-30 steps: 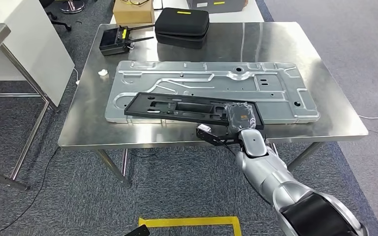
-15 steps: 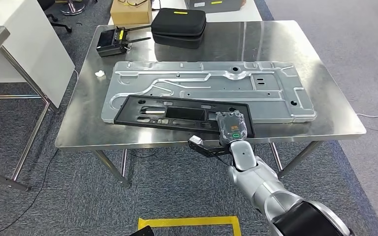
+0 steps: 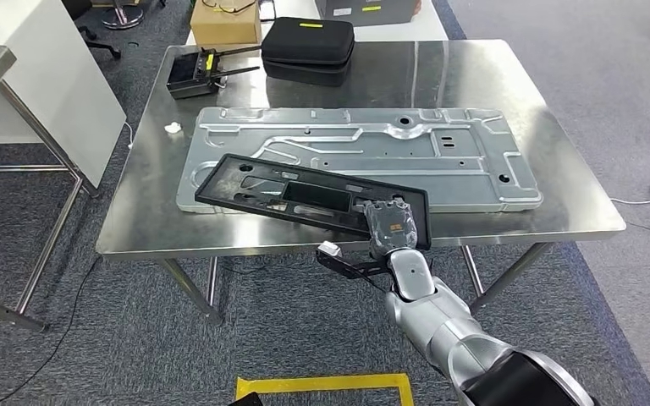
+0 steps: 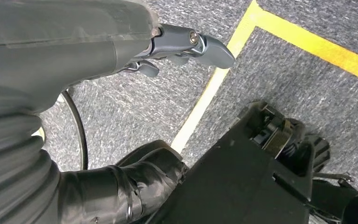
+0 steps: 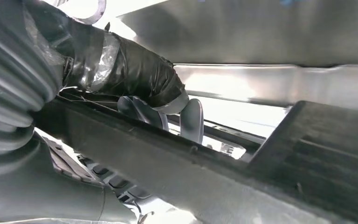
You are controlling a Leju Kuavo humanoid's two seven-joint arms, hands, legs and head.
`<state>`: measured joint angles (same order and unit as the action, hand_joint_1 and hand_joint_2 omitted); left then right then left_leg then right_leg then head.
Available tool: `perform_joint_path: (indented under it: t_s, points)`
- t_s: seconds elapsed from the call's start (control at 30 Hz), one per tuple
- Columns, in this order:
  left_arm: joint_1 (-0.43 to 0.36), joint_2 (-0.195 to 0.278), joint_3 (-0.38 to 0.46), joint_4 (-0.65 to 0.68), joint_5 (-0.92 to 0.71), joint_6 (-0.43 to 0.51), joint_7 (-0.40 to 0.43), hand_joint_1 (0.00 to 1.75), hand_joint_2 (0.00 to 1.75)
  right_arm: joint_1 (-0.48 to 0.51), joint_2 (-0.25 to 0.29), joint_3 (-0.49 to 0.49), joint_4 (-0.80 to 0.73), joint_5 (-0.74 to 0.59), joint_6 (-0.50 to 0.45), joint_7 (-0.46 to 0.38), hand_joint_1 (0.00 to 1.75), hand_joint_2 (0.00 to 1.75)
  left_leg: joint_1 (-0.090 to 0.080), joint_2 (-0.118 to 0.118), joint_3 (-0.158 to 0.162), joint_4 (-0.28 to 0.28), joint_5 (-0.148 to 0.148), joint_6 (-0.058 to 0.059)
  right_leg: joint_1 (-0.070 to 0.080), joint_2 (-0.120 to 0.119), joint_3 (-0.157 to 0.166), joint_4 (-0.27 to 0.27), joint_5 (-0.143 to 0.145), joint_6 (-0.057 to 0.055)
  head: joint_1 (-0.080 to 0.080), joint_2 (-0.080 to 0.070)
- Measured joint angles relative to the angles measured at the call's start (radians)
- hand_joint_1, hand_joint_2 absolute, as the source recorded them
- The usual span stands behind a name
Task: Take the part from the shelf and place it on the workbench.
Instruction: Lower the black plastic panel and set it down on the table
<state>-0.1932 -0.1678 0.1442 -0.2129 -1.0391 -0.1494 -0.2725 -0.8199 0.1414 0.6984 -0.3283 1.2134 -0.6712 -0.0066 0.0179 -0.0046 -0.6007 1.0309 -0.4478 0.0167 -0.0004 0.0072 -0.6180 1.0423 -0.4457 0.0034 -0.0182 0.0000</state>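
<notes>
The part is a long black plastic frame (image 3: 305, 193) lying slantwise across the near half of a silver stamped panel (image 3: 364, 148) on the steel workbench (image 3: 508, 76). My right hand (image 3: 393, 227) grips the frame's right end at the bench's near edge. In the right wrist view its fingers (image 5: 191, 119) curl over the frame's rim (image 5: 242, 177). My left hand (image 4: 121, 46) hangs over grey carpet with nothing in it, thumb (image 4: 191, 44) stretched out.
At the back of the bench sit a black zip case (image 3: 309, 49) and a black radio unit (image 3: 195, 72), with a cardboard box (image 3: 224, 21) behind. A small white scrap (image 3: 172, 128) lies at the panel's left. A white table (image 3: 42, 76) stands left; yellow floor tape (image 3: 326, 382) lies below.
My right hand has drawn left and toward the near edge with the frame. The frame now sits further left on the panel and more slanted.
</notes>
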Motion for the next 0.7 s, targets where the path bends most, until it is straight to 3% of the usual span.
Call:
perform_joint_path:
  t_s: [0.07,0.13,0.17,0.2,0.23,0.3,0.37,0.43,0.53,0.57,0.63,0.7]
  points:
    - [-0.001,-0.001,0.000,0.000,0.000,-0.001,0.000,0.00,1.75,-0.001,0.000,-0.002,-0.002,-0.003,-0.009,-0.005,1.75,1.75,0.004,0.001,0.000,-0.006,0.006,0.011,-0.004,-0.002,-0.026,0.059,-0.042,0.011,0.001,0.000]
    - [0.000,-0.002,0.000,0.000,-0.001,-0.002,0.000,0.00,1.75,-0.002,0.000,-0.004,-0.004,0.004,-0.015,-0.009,1.75,1.75,0.003,0.002,-0.004,-0.006,0.008,0.014,-0.007,-0.003,-0.081,0.185,-0.108,0.019,0.001,0.000]
    - [0.001,-0.002,0.000,0.000,-0.001,-0.003,0.000,0.00,1.75,-0.002,0.000,-0.005,-0.006,0.013,-0.016,-0.010,1.75,1.75,0.003,0.002,-0.005,-0.006,0.008,0.015,-0.009,-0.003,-0.106,0.241,-0.127,0.022,0.001,0.000]
    - [0.002,-0.002,0.000,0.000,-0.002,-0.004,0.000,0.00,1.75,-0.003,0.000,-0.006,-0.008,0.022,-0.016,-0.011,1.75,1.75,0.003,0.002,-0.005,-0.005,0.008,0.015,-0.010,-0.003,-0.119,0.268,-0.130,0.022,0.001,0.000]
    - [0.002,-0.002,0.000,0.000,-0.004,-0.005,0.000,0.00,1.75,-0.007,0.000,-0.007,-0.011,0.029,-0.016,-0.011,1.75,1.75,0.003,0.001,-0.005,-0.005,0.008,0.014,-0.010,-0.003,-0.113,0.257,-0.112,0.021,0.001,0.000]
    - [0.002,-0.002,0.000,0.000,-0.007,-0.006,0.000,0.00,1.75,-0.022,-0.001,-0.012,-0.018,0.035,-0.014,-0.012,1.75,1.75,0.003,0.000,-0.004,-0.004,0.008,0.013,-0.011,-0.003,-0.056,0.135,-0.043,0.014,0.001,0.000]
    - [0.001,-0.003,0.000,0.000,-0.009,-0.008,-0.002,0.00,1.75,-0.048,-0.002,-0.019,-0.026,0.038,-0.011,-0.016,1.75,1.75,0.000,0.000,-0.007,-0.004,0.008,0.007,-0.005,-0.003,-0.003,0.022,-0.004,0.006,0.001,0.000]
    - [0.001,-0.003,0.000,0.000,-0.010,-0.009,-0.003,0.00,1.75,-0.075,-0.004,-0.025,-0.034,0.043,-0.004,-0.016,1.75,1.75,-0.002,0.000,-0.012,-0.006,0.012,-0.003,0.000,-0.002,0.007,-0.007,-0.003,0.000,0.000,0.000]
    - [0.002,-0.003,0.000,0.000,-0.011,-0.011,-0.004,0.00,1.75,-0.109,-0.010,-0.035,-0.048,0.048,0.011,-0.015,1.75,1.75,-0.002,0.000,-0.019,0.007,-0.002,-0.019,-0.007,-0.005,0.012,-0.022,0.005,-0.016,0.000,0.000]
    - [0.002,-0.003,0.000,0.000,-0.011,-0.011,-0.004,0.00,1.75,-0.120,-0.011,-0.039,-0.051,0.049,0.018,-0.014,1.75,1.75,-0.002,0.000,-0.033,0.040,-0.024,-0.023,-0.010,-0.006,0.014,-0.027,0.007,-0.023,0.000,0.000]
    - [0.002,-0.003,0.000,0.000,-0.011,-0.012,-0.005,0.00,1.75,-0.142,-0.013,-0.045,-0.058,0.050,0.033,-0.014,1.75,1.75,-0.001,0.000,-0.089,0.167,-0.088,-0.027,-0.009,-0.006,0.015,-0.028,0.008,-0.031,0.000,0.000]
    - [0.004,-0.003,0.000,0.000,-0.011,-0.012,-0.007,0.00,1.75,-0.157,-0.015,-0.051,-0.063,0.049,0.045,-0.015,1.75,1.75,0.000,0.000,-0.140,0.272,-0.118,-0.031,-0.006,-0.006,0.015,-0.024,0.005,-0.034,0.000,0.000]
